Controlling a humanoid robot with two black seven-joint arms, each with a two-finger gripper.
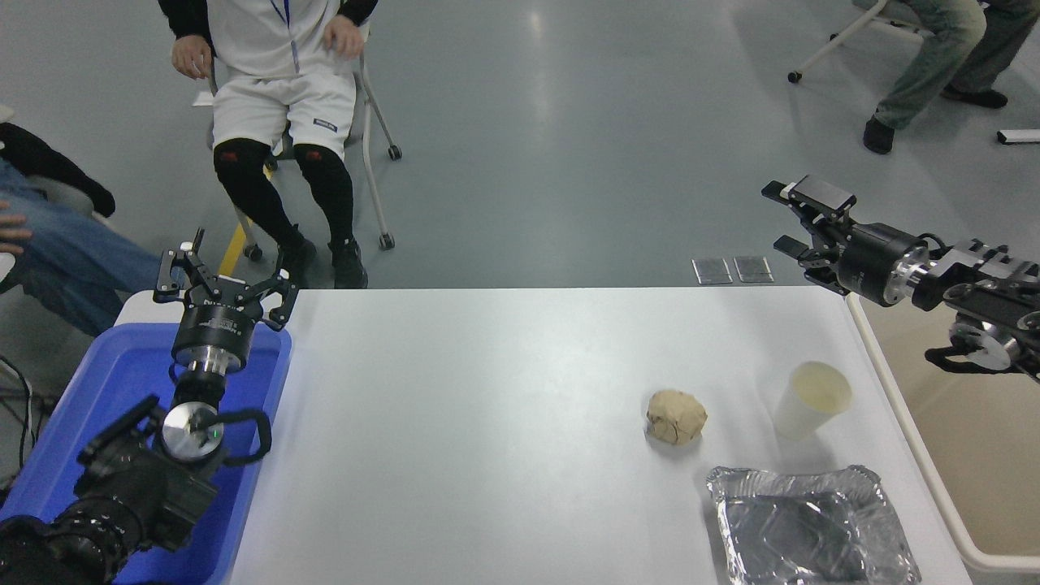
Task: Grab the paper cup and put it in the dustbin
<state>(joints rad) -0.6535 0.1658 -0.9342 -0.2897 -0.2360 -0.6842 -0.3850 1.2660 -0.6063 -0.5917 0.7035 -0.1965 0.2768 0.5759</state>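
R grip (792,219) fingers spread, held nothing, high over table's far R edge | cup (811,400) upright, beside bin (918,455) | L grip (223,280) fingers spread, parked over blue bin (122,382)

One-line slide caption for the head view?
Right gripper open above the table's far edge, paper cup standing untouched beside the dustbin.

one paper cup (811,399), one paper ball (676,417), one foil tray (812,528), two bins, three people
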